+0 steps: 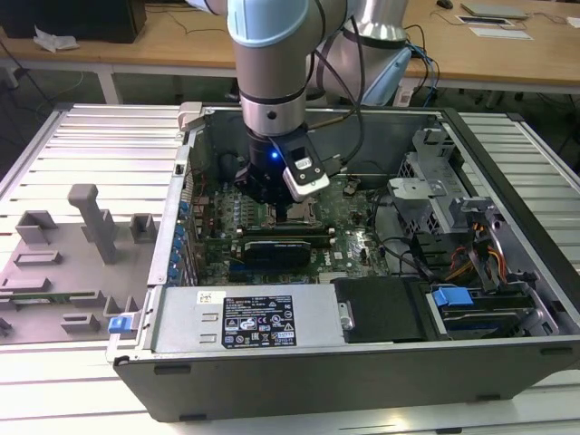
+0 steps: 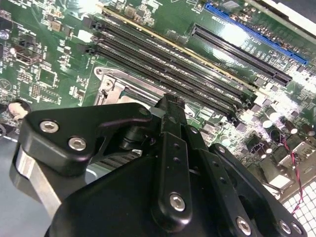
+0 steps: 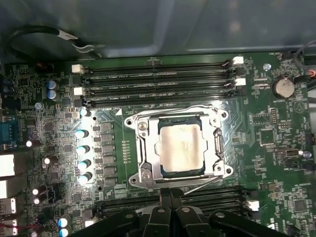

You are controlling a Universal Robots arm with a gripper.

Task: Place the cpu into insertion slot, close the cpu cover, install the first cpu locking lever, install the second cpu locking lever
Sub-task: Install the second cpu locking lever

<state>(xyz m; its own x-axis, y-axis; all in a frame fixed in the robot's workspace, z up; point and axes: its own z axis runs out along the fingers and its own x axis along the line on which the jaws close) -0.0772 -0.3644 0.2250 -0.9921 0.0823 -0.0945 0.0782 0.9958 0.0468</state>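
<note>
Seen in the first wrist view: cpu (image 3: 181, 148) seated flat in the socket at the middle of the green motherboard (image 3: 59, 98), silvery top facing up and brightly lit. Framing it, the cpu cover (image 3: 144, 148), lying down flat over the chip's edges, its square window showing the metal top. Along one side of the socket, a thin wire locking lever (image 3: 205, 183) running slantwise, close to the cover's edge; whether latched or free, cannot tell. Flanking the socket on two sides, rows of black memory slots (image 3: 158, 79), with a line of round capacitors (image 3: 83, 148) beside it and a coin cell battery (image 3: 285, 88) further off. Just beside the socket's lever side, the gripper (image 3: 171, 193), black fingers drawn together with the tips meeting, nothing between them. In the second wrist view, the same gripper (image 2: 173, 106) poised close above the socket edge, fingers pressed shut, blue expansion slot (image 2: 252, 34) well apart beyond the memory slots. In the exterior view, arm reaching down into the open computer case (image 1: 507, 263), gripper (image 1: 292, 210) low over the board; grey fixture tray (image 1: 54, 272) lying on the slatted table at the exterior view's left.
</note>
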